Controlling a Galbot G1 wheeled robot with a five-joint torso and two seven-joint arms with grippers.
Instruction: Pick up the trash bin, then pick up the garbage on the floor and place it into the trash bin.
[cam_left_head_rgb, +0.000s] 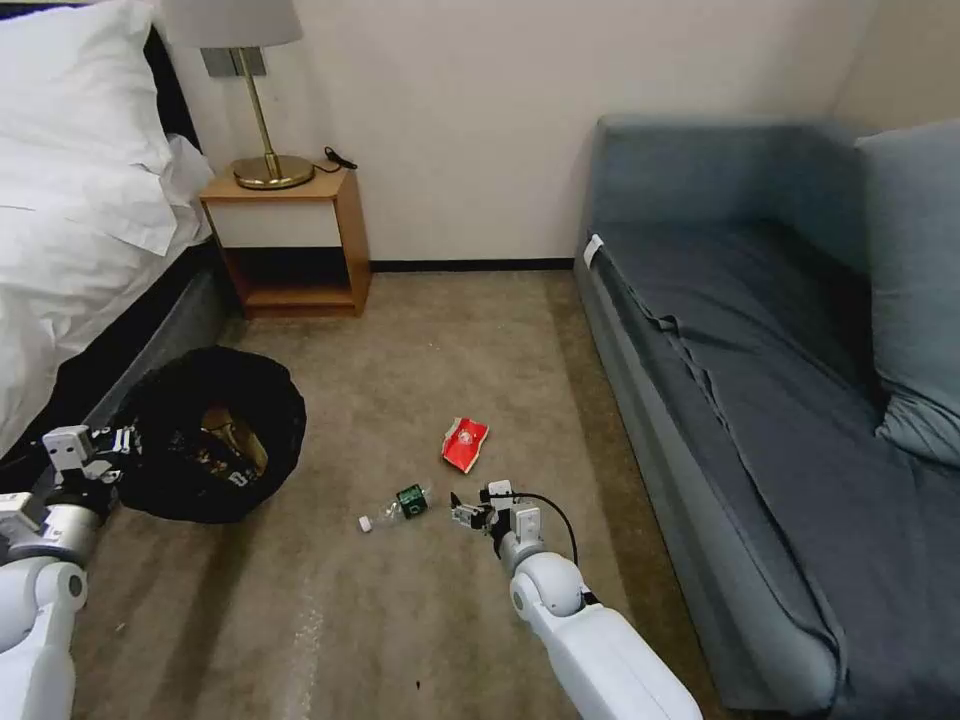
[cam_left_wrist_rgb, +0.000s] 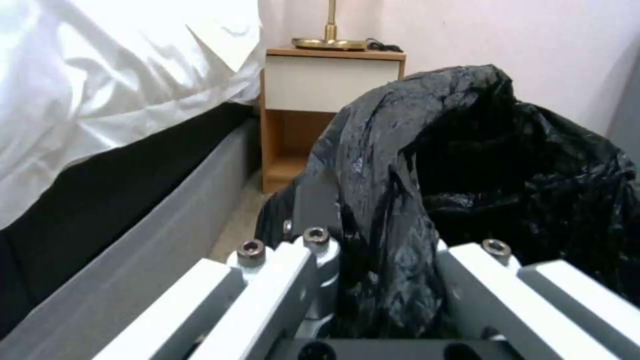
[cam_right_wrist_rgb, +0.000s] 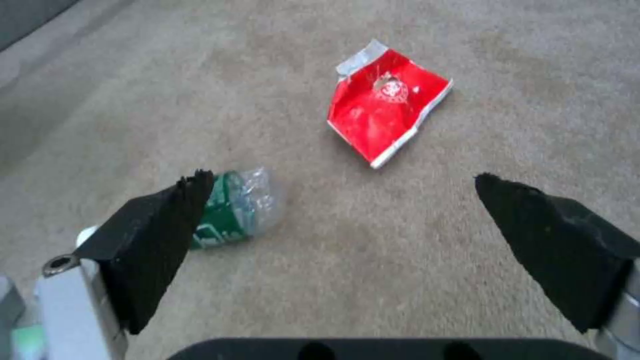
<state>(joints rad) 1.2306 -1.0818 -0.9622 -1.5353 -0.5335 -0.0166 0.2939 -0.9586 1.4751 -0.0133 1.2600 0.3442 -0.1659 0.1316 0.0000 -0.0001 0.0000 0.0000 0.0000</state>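
The trash bin (cam_left_head_rgb: 205, 440), wrapped in a crinkled black bag (cam_left_wrist_rgb: 467, 165), hangs tilted just above the carpet by the bed. My left gripper (cam_left_head_rgb: 112, 443) is shut on its near rim, and the bag is pinched between the fingers (cam_left_wrist_rgb: 267, 285). Some tan and yellow-brown garbage (cam_left_head_rgb: 235, 440) lies inside the bin. On the floor lie a clear bottle with a green label (cam_left_head_rgb: 400, 505) (cam_right_wrist_rgb: 237, 207) and a red-and-white packet (cam_left_head_rgb: 465, 443) (cam_right_wrist_rgb: 387, 102). My right gripper (cam_left_head_rgb: 462, 513) (cam_right_wrist_rgb: 343, 182) is open, low over the carpet, just right of the bottle and in front of the packet.
A bed with white linen (cam_left_head_rgb: 70, 200) borders the left side. A wooden nightstand (cam_left_head_rgb: 290, 240) with a brass lamp (cam_left_head_rgb: 265, 100) stands against the back wall. A blue-grey sofa (cam_left_head_rgb: 760, 380) runs along the right. Tan carpet (cam_left_head_rgb: 400, 620) lies between them.
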